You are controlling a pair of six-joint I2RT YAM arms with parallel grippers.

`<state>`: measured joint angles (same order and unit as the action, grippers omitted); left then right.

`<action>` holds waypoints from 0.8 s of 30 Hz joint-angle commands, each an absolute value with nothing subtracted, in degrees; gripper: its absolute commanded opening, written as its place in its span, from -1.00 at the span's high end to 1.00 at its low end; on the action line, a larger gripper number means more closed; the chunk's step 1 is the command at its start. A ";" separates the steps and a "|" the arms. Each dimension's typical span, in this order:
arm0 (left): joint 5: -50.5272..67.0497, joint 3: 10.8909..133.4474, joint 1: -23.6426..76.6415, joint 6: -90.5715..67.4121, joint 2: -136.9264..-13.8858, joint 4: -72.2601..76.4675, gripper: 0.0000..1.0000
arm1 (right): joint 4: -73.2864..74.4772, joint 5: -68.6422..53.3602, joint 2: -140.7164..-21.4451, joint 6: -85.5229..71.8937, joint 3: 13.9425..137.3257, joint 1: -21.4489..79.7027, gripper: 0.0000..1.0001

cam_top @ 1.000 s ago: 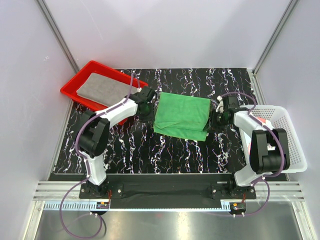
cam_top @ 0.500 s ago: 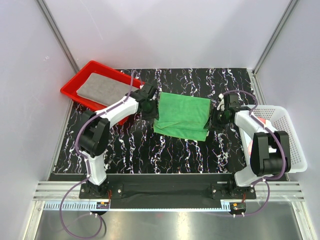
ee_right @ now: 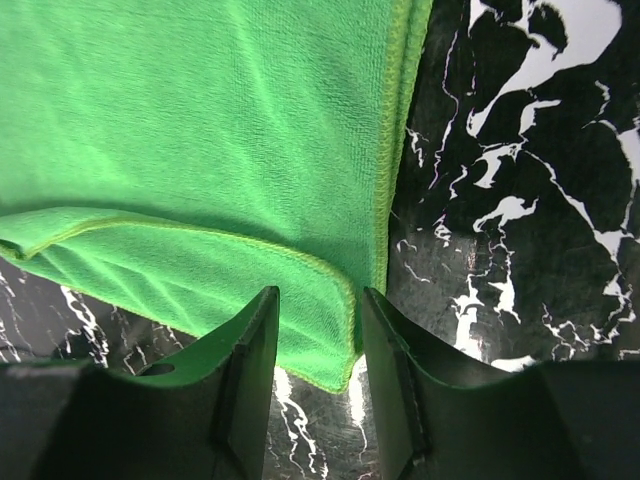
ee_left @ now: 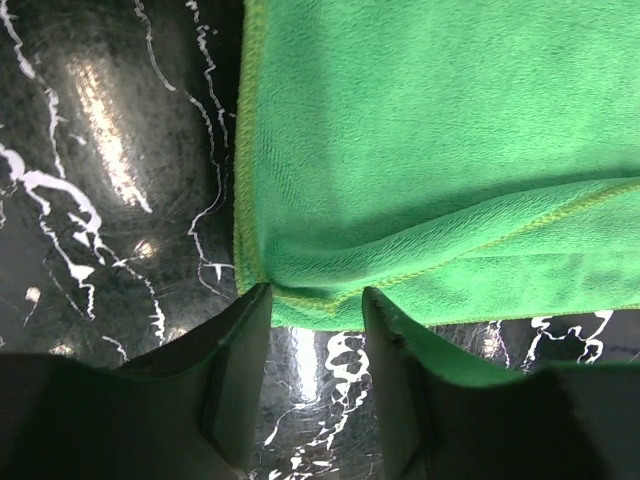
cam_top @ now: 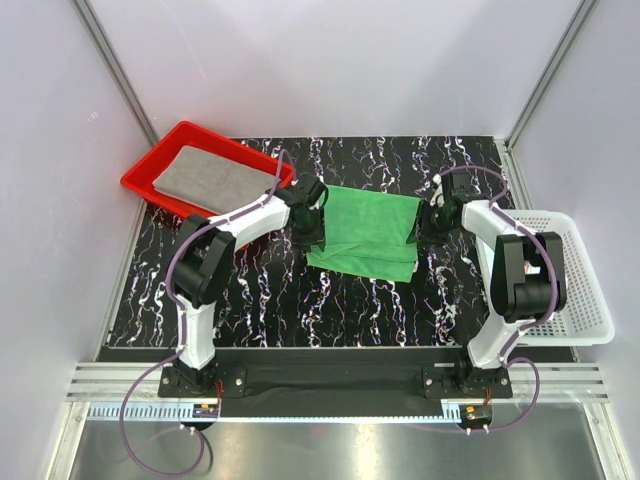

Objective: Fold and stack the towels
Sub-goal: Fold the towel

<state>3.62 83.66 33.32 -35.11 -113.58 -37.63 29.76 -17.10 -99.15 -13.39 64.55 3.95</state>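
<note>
Left gripper (ee_left: 315, 300) is partly open, holding nothing; a corner of the folded green towel (ee_left: 440, 150) lies between its fingertips. Right gripper (ee_right: 320, 300) is partly open too, straddling the opposite corner. The towel spreads ahead of both.

Looking down on a black, white-veined tabletop (cam_top: 360, 310); facing pale plain walls (cam_top: 330, 60) at nine, twelve and three o'clock; possibly meeting brushed-metal floor (cam_top: 330, 450) at six; catching soft glare off the marbling.
</note>
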 commanded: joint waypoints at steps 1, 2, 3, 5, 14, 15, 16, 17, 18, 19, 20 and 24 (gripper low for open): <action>2.46 86.31 33.22 -35.25 -113.73 -37.88 0.18 | 29.36 -17.92 -100.63 -11.87 66.80 3.60 0.09; 2.46 86.31 33.14 -35.24 -113.73 -37.79 0.24 | 29.09 -18.28 -101.16 -11.87 66.62 3.52 0.10; 2.46 86.13 33.22 -35.16 -113.64 -37.79 0.36 | 29.00 -18.63 -101.34 -11.78 66.45 3.60 0.12; 2.37 86.13 33.13 -34.98 -113.38 -37.79 0.56 | 28.21 -19.42 -101.86 -11.60 66.01 3.52 0.18; 1.50 86.22 32.96 -33.49 -111.89 -39.20 1.00 | 27.77 -19.68 -97.66 -10.02 63.12 3.52 0.92; 1.23 86.05 32.96 -33.40 -111.62 -39.37 1.00 | 27.60 -20.04 -96.95 -10.11 62.50 3.60 1.00; 0.45 85.87 32.87 -33.22 -111.10 -39.64 1.00 | 27.60 -20.13 -96.16 -10.11 61.88 3.52 1.00; 0.27 85.61 32.78 -33.05 -110.83 -39.73 1.00 | 27.42 -19.87 -94.59 -10.11 60.48 3.60 1.00; 0.18 85.00 32.87 -32.79 -110.40 -39.64 1.00 | 27.33 -19.52 -93.79 -10.19 59.77 3.52 1.00; 0.18 84.73 32.70 -32.52 -109.87 -39.64 1.00 | 27.33 -19.25 -93.08 -10.20 58.72 3.60 1.00; 0.18 84.38 32.43 -32.61 -109.52 -39.46 1.00 | 27.33 -19.16 -91.86 -10.28 58.28 3.60 1.00; 0.17 82.45 31.99 -32.34 -108.37 -38.41 1.00 | 27.16 -20.04 -89.74 -10.98 56.52 3.69 1.00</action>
